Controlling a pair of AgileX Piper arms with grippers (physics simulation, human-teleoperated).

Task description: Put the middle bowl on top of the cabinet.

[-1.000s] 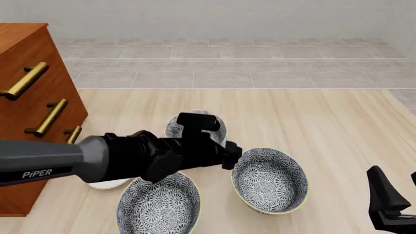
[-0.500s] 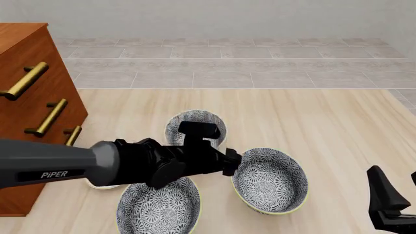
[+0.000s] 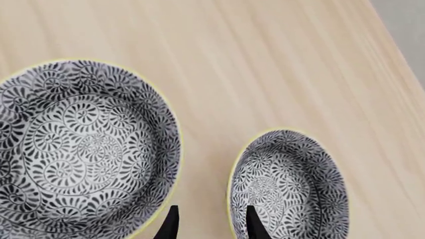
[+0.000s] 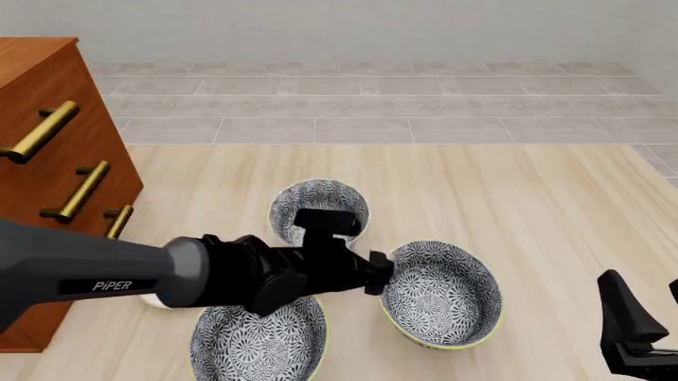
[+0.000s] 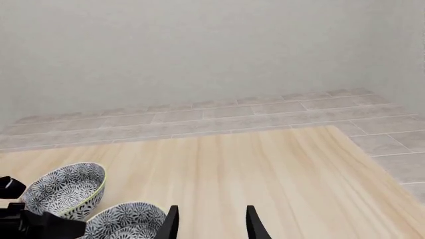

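The middle bowl (image 4: 443,298) sits right of centre on the table, blue-grey flower pattern with a pale yellow rim. It also shows in the left wrist view (image 3: 289,189) and the right wrist view (image 5: 129,221). My left gripper (image 4: 379,274) is open at this bowl's left rim. In the left wrist view (image 3: 211,226) one finger is outside the rim and the other is over the inside. The reddish-brown cabinet (image 4: 53,159) with brass handles stands at the far left. My right gripper (image 4: 642,294) is open at the near right, holding nothing (image 5: 209,224).
A wider same-patterned bowl (image 4: 317,202) (image 3: 83,149) stands just beyond the left gripper. Another patterned bowl (image 4: 257,341) lies near left, partly under the left arm. A white object (image 4: 175,300) peeks out beside the cabinet's base. The table's right edge (image 4: 656,163) is close to the right gripper.
My left gripper has moved down the front view to the middle bowl's left rim, uncovering more of the far bowl. The right gripper has not moved.
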